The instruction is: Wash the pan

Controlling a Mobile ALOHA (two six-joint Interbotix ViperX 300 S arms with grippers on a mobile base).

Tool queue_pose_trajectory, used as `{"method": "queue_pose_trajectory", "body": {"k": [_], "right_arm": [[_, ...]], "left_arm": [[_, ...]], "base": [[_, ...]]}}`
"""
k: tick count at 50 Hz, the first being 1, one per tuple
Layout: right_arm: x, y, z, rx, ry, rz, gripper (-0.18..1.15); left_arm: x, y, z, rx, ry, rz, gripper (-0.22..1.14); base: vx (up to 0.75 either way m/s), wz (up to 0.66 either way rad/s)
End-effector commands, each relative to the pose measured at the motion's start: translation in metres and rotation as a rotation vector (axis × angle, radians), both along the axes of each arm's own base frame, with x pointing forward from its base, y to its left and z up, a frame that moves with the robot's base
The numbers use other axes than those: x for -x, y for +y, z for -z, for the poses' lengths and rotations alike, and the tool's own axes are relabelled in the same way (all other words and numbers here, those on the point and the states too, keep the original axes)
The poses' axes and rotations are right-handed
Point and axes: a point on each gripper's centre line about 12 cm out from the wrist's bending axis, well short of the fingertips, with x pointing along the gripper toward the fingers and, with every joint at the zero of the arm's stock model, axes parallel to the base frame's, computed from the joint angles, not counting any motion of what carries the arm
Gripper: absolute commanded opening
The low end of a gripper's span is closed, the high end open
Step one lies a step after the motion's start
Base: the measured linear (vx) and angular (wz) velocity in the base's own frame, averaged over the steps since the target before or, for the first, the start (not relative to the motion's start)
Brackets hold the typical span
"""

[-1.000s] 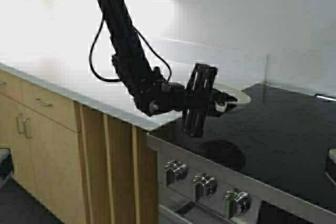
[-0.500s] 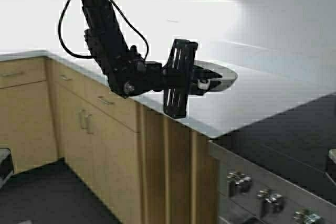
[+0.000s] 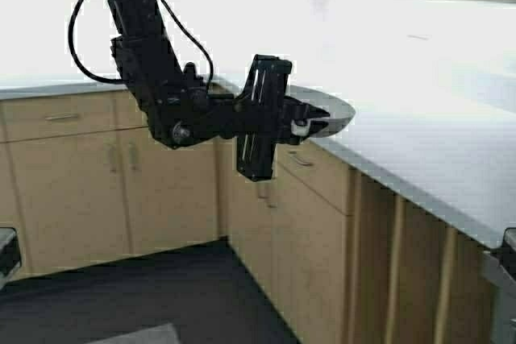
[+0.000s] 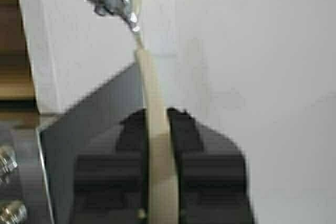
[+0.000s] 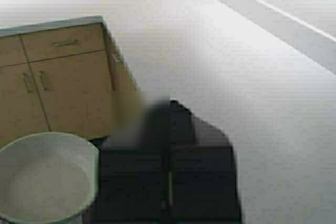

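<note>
While no sink, tap or water is showing in any view, the washing itself is judged not yet begun; the pan [image 3: 326, 112] is lifted off any surface and is being carried, so the pick-up is done and the trip to a sink, the wash and the set-down are all left.

Nearest the camera, at 4 o'clock in the high view, the right gripper [image 3: 501, 267] is sitting parked at the frame edge; its own wrist view is showing the 2 dark fingers [image 5: 202, 182] pressed together with nothing between them, with the pale bowl of the pan [image 5: 44, 179] beside them.

At mid-distance, the left gripper [image 3: 310, 121] is reaching from 9 o'clock towards 3 o'clock, the arm bent at the elbow and the forearm running roughly level. Its wrist view is showing both fingers [image 4: 197, 166] pinching the pan's cream handle [image 4: 157, 145] edge-on. The pan is hanging in the air at frame centre, over the corner edge of the white countertop [image 3: 419, 118].

Farther off, wooden cabinets [image 3: 97, 175] are standing below that counter.
</note>
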Motion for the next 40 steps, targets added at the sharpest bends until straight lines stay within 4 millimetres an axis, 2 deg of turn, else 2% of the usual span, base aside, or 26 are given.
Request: {"method": "queue_pose_trajectory", "body": {"k": [1,15,26,40], "right_arm": [[-0.001,0.0,-0.011,0.004,-0.03,-0.001,0.07],[0.003,0.0,-0.007,0.017,-0.029,-0.003,0.07],[0.001,0.0,-0.004,0.029,-0.013,-0.004,0.07],[0.001,0.001,-0.003,0.033,0.0,-0.006,0.07]], "left_arm": [[-0.01,0.004,-0.022,0.039,-0.076,-0.025,0.03],[-0.014,0.017,-0.021,0.037,-0.074,-0.052,0.03],[-0.015,0.016,-0.019,0.038,-0.07,-0.049,0.03],[-0.018,0.015,-0.027,0.055,-0.085,-0.06,0.03]], "base": [[0.11,0.48],[0.11,0.59],[0.12,0.62],[0.11,0.71]]}}
